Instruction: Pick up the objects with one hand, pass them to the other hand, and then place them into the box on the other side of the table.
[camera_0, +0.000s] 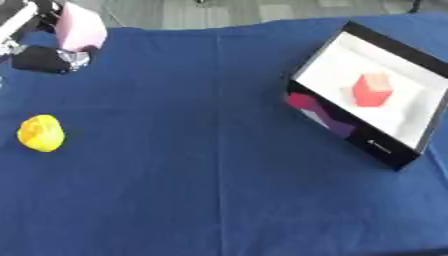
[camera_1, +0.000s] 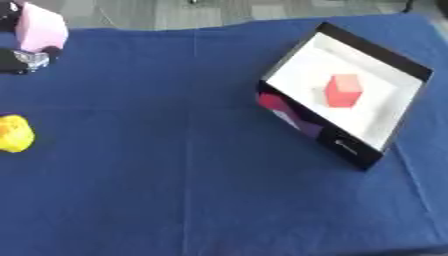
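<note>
My left hand (camera_0: 42, 58) comes in from the upper left corner, black with silver joints. Its fingers curl round a pink block (camera_0: 80, 29), which sits over the table's far left corner. A yellow rounded object (camera_0: 40, 133) lies on the blue cloth at the left edge, well in front of the hand. On the right side stands a black box (camera_0: 378, 146) with a white inside, set at an angle. A red block (camera_0: 373, 90) lies inside it. My right hand shows in neither view.
A blue cloth (camera_0: 201, 165) covers the whole table, with fold lines across it. Grey floor (camera_0: 227, 12) shows beyond the far edge. A wide stretch of cloth lies between the yellow object and the box.
</note>
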